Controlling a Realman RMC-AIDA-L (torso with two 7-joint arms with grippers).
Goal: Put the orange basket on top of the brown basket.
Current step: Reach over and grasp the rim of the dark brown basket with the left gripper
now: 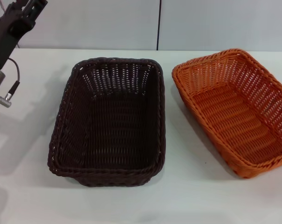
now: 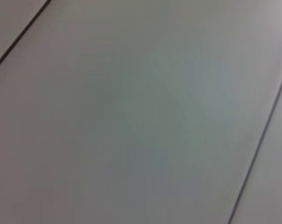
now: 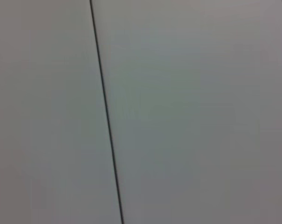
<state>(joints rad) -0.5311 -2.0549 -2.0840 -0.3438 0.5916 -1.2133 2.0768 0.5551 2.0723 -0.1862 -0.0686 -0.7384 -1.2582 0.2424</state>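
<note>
1. Nothing of the stacking is done yet, as far as I can judge: the orange basket (image 1: 236,112) sits on the white counter (image 1: 187,196), just to the right of the brown basket (image 1: 110,121), with a narrow strip of bare counter between them. Their rims do not touch.
2. Both baskets are upright and hold nothing. The brown basket lies about square to the robot; the orange basket is turned at an angle to it, with its near end swung away to the right.
3. The left claw (image 1: 26,9) is raised beyond and well to the left of the brown basket, far from either basket and holding nothing that I can see. Whether its fingers are spread or closed I cannot tell.
4. The right claw does not show in any view.
5. What is left is the whole job: grip the orange basket, lift it clear, carry it over the brown basket and set it down on top.
6. The counter is plain white and smooth. Beyond the brown basket stands a pale wall (image 1: 108,23) with one dark vertical seam. Both wrist views show only pale panels crossed by thin dark lines.
</note>
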